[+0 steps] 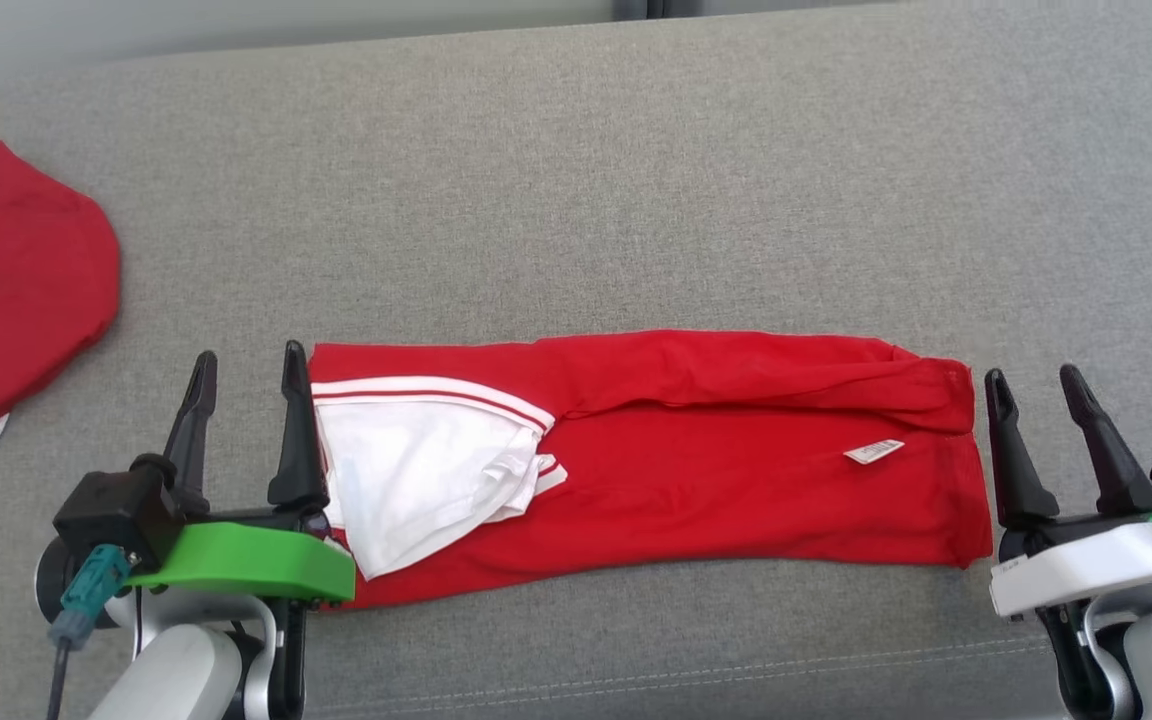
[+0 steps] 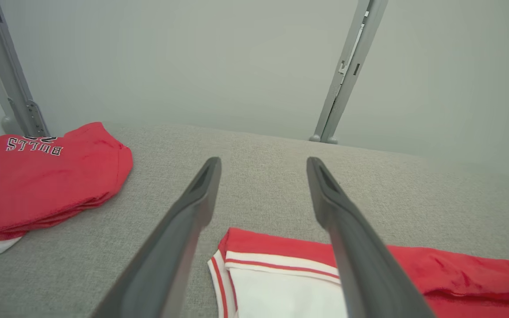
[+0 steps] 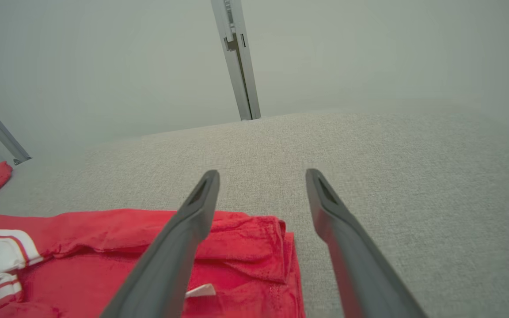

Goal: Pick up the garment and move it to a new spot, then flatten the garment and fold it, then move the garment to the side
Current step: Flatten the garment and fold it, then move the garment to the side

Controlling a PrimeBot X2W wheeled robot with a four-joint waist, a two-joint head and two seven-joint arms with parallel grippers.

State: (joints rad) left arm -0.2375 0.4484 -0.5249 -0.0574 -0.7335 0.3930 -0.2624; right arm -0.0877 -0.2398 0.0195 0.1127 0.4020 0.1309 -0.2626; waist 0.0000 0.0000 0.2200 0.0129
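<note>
Garment [image 1: 716, 470]: one, red, folded strip. One other red shirt [image 1: 16, 290] at left. Both spread, empty: left gripper [image 1: 249, 365], right gripper [image 1: 1034, 378].

Garment [image 1: 696, 470] lay lengthwise across the near part of the desk [image 1: 636, 180]. Left pincer [image 1: 248, 362] stood at its left end; right pincer [image 1: 1034, 378] stood just beside its right end. Label [image 1: 873, 452] sat on the garment near that end. Second garment [image 1: 16, 290] lay well apart, far left.
</note>
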